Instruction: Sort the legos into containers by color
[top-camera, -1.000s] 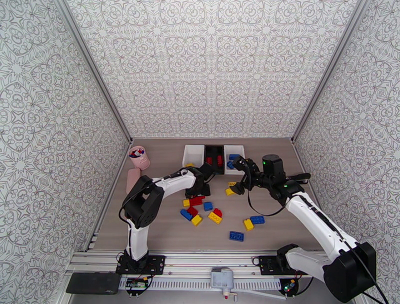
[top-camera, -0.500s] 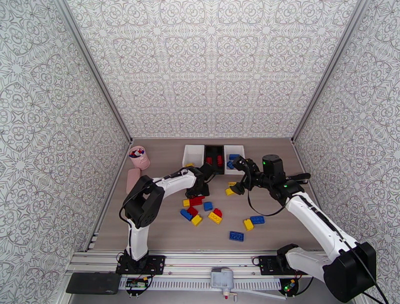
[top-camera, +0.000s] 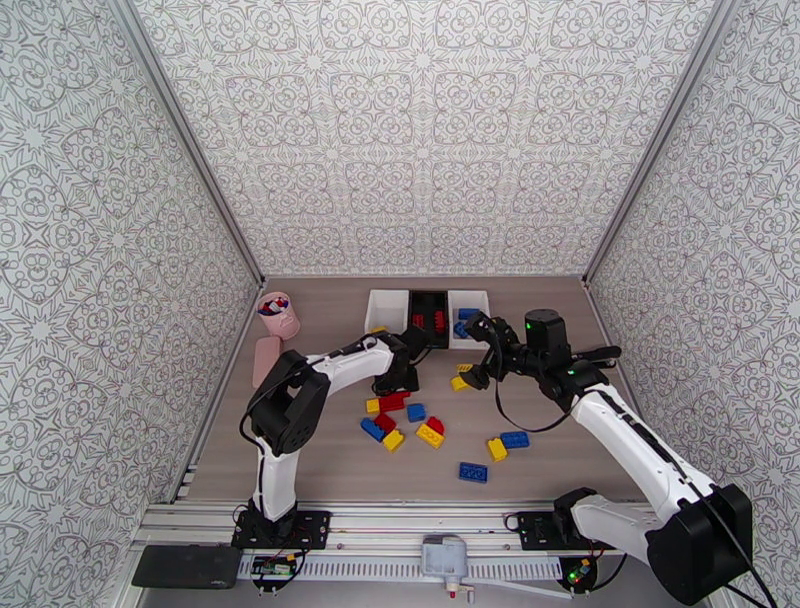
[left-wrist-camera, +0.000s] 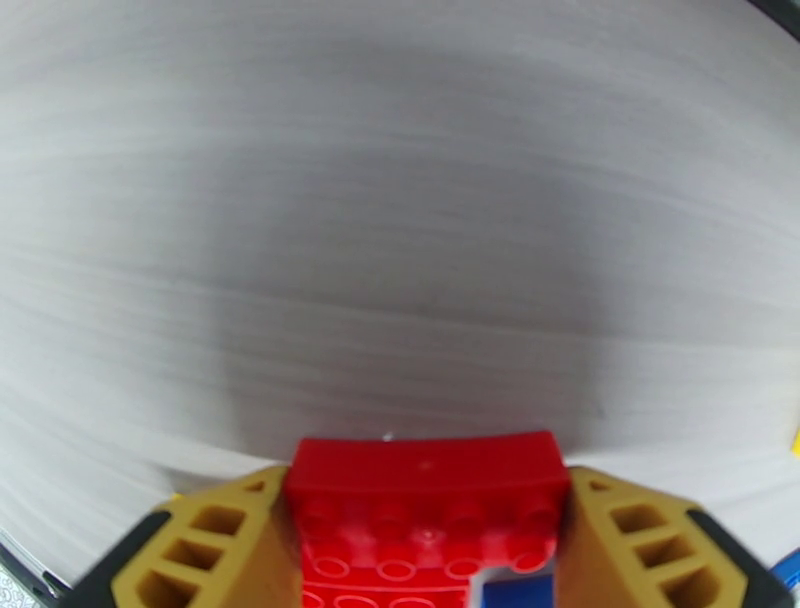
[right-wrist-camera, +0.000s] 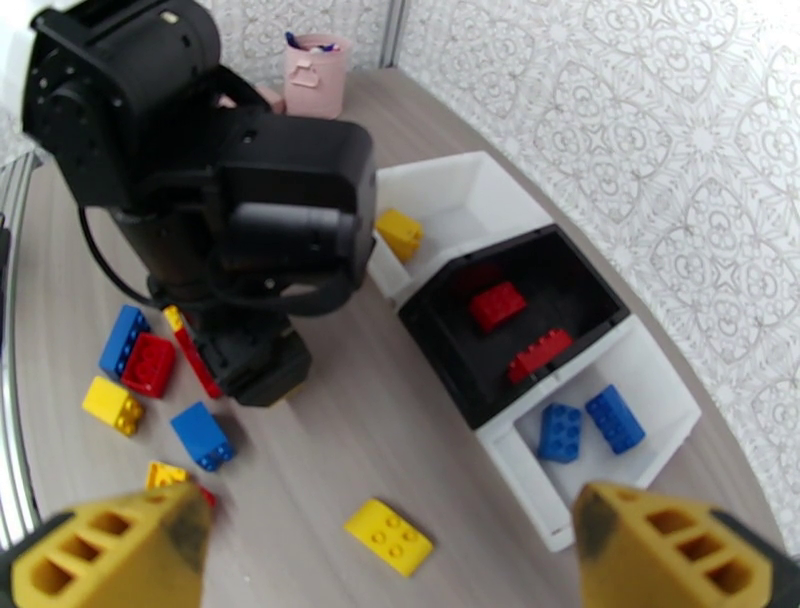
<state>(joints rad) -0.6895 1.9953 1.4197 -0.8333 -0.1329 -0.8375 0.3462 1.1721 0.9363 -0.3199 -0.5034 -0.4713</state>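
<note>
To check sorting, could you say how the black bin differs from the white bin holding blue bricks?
The black bin holds red bricks; the white bin holds blue bricks. The black bin sits mid-row, the white bin at the row's end. Both are open-topped, equal in size.

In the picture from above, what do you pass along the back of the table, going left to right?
pink cup → left white bin → black bin → right white bin
</note>
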